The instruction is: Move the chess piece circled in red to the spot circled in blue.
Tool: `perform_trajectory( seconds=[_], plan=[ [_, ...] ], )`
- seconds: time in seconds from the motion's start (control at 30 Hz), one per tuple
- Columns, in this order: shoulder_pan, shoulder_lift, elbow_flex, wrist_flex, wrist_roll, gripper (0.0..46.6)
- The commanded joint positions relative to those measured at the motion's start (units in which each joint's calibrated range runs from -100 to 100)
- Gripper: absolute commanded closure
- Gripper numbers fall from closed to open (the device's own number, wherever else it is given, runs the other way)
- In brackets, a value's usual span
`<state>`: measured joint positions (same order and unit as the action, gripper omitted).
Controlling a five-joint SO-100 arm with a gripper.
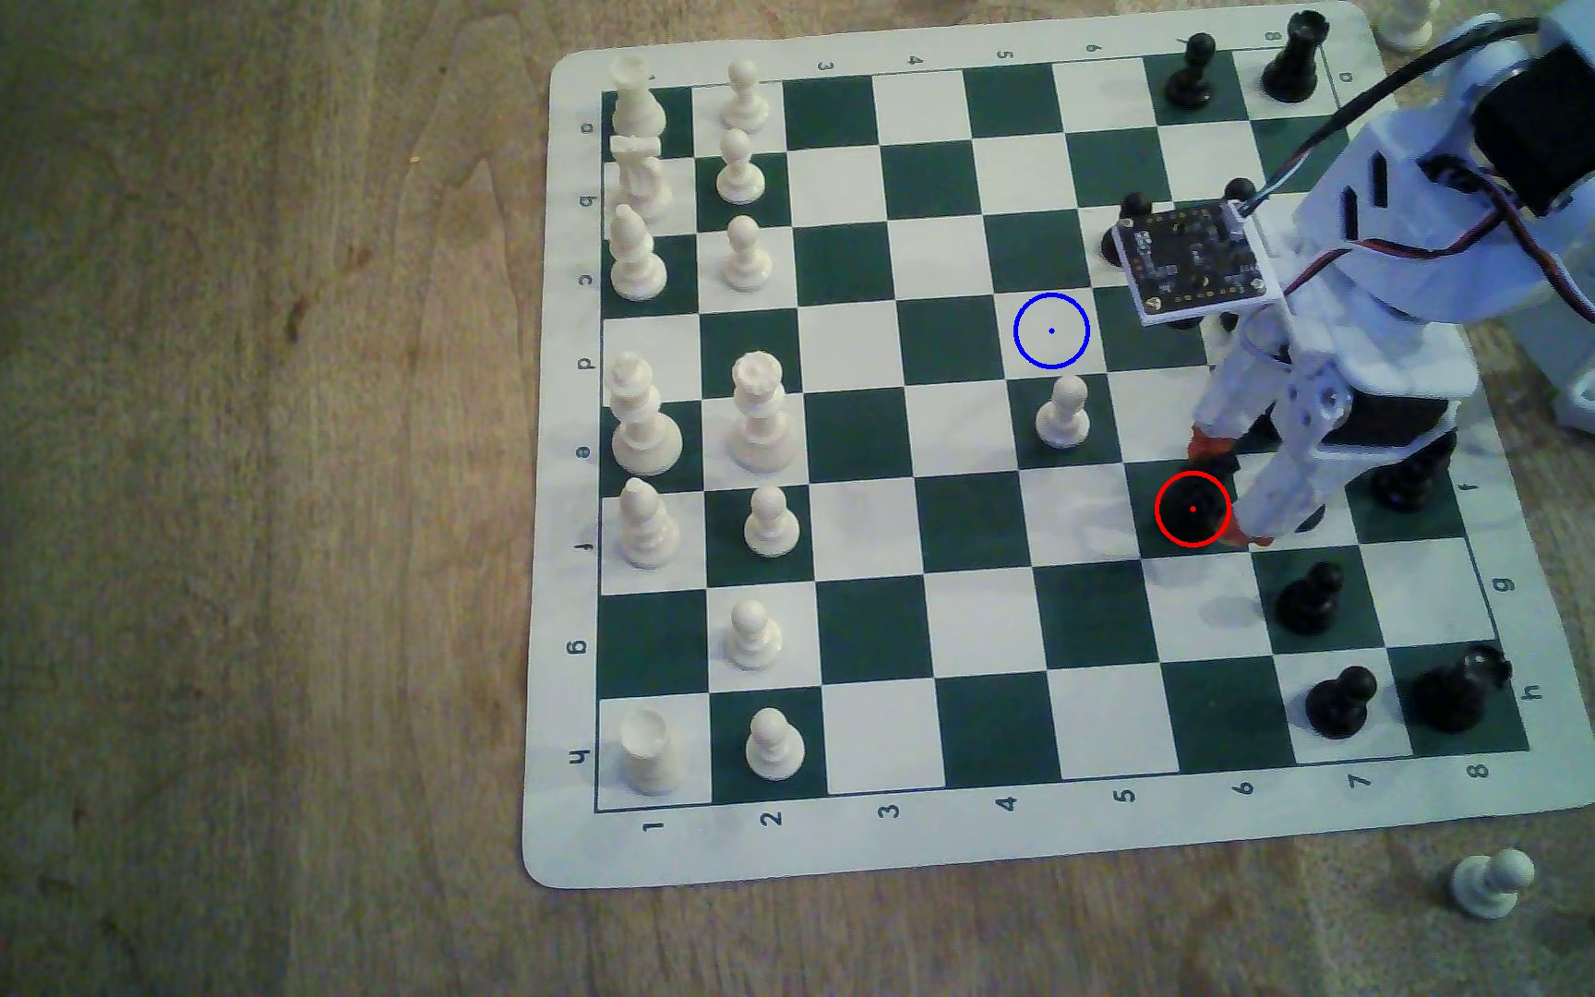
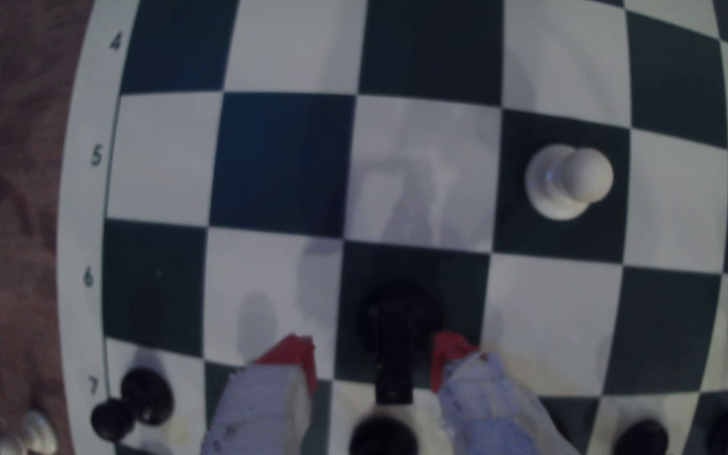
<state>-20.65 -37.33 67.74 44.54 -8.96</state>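
Black knight (image 1: 1195, 506), ringed in red, stands upright on a dark green square of the chessboard (image 1: 880, 844), toward the exterior view's right side of the board. The pincer (image 1: 1227, 491) is low over that square with its red-tipped fingers (image 2: 449, 350) spread, one on each side of the piece; in the wrist view a gap shows between the knight (image 2: 398, 323) and the finger on one side, while the other fingertip lies just beside its base, and whether that one touches cannot be told. The spot (image 1: 1051, 331), a white square marked with a thin blue ring and centre dot, lies farther up the board in the exterior view and is bare. Between the two marked squares a white pawn (image 1: 1063, 412) stands on a dark square, just below the blue ring in the exterior view. Black pawns (image 1: 1312, 596) stand near the board's right edge in the exterior view, and white pieces (image 1: 645, 422) line its left edge in two rows. The board rests on a wooden surface (image 1: 199, 479), where a white pawn and a dark piece lie off the mat near the exterior view's lower right corner.
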Motion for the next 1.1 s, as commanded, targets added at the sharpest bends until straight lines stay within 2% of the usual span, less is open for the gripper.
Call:
perform_trajectory(
  seconds=[0.0, 0.53, 0.83, 1.07],
  plan=[
    [0.20, 0.23, -0.83, -1.22, 0.39, 33.0],
    [-0.04, 2.27, -0.28, -2.69, 0.44, 46.3],
    [0.27, 1.42, -2.28, 1.24, 0.59, 46.4],
    [2.62, -1.81, -12.52, 10.74, 0.44, 46.4]
  ],
)
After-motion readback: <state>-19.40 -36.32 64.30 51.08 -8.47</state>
